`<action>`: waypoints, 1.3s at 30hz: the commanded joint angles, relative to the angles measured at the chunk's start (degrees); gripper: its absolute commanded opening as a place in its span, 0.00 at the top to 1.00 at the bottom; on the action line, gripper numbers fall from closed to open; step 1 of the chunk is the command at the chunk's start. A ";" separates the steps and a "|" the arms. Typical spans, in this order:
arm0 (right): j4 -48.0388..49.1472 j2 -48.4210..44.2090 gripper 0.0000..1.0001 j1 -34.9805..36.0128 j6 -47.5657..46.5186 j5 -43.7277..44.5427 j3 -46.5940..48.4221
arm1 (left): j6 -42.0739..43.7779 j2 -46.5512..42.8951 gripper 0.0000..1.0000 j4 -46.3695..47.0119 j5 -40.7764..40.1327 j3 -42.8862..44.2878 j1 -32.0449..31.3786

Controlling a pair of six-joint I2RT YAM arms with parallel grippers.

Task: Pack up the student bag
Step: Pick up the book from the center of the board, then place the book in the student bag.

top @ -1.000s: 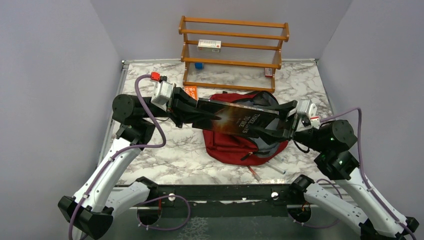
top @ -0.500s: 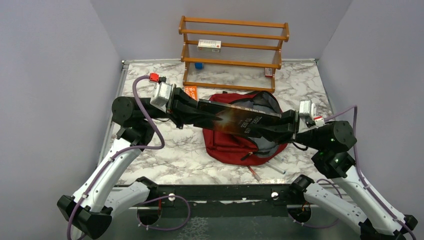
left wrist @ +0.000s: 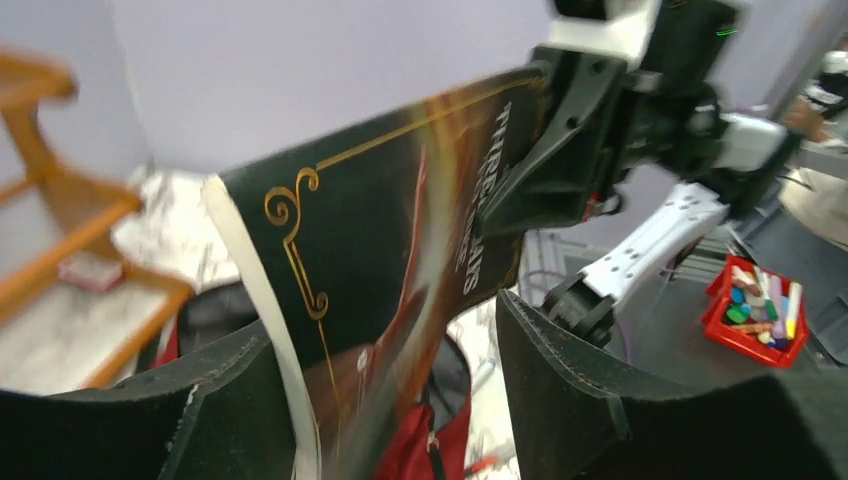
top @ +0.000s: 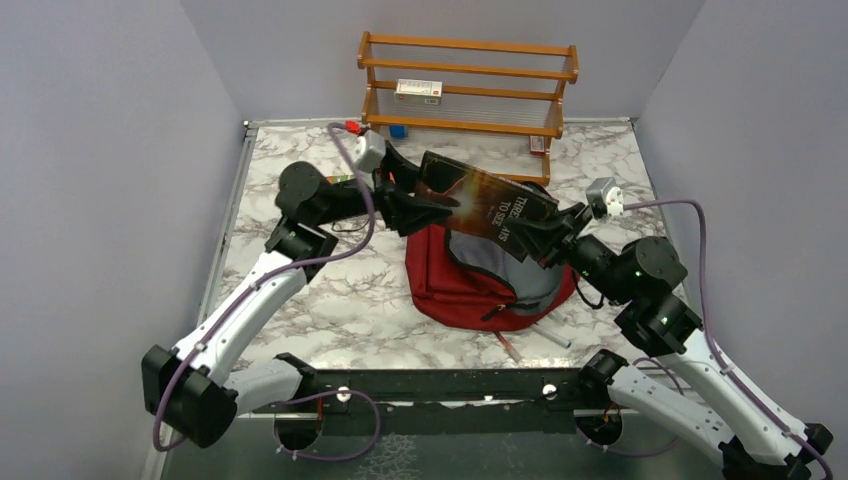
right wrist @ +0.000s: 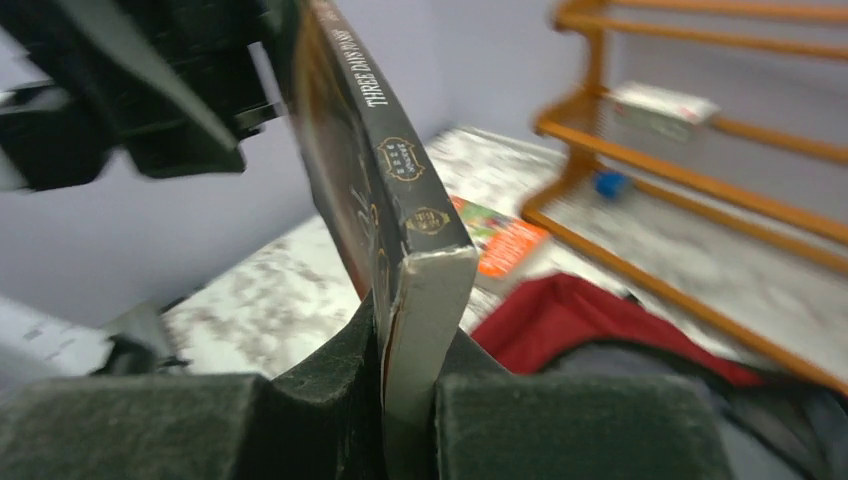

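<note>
Marble table, student bag lying open at its middle. Above it the book tilts, right gripper clamped on one end, left gripper with fingers apart around the other. Looks like a handover; next, the right arm must lower the book into the bag's opening.

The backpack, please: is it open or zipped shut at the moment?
Open: the backpack gapes at its top, showing grey lining beneath the book.
</note>
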 commanded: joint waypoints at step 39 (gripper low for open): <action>-23.12 17.02 1.00 -36.91 9.86 8.67 11.61 | 10.62 51.81 0.17 -51.36 -76.09 36.56 -27.28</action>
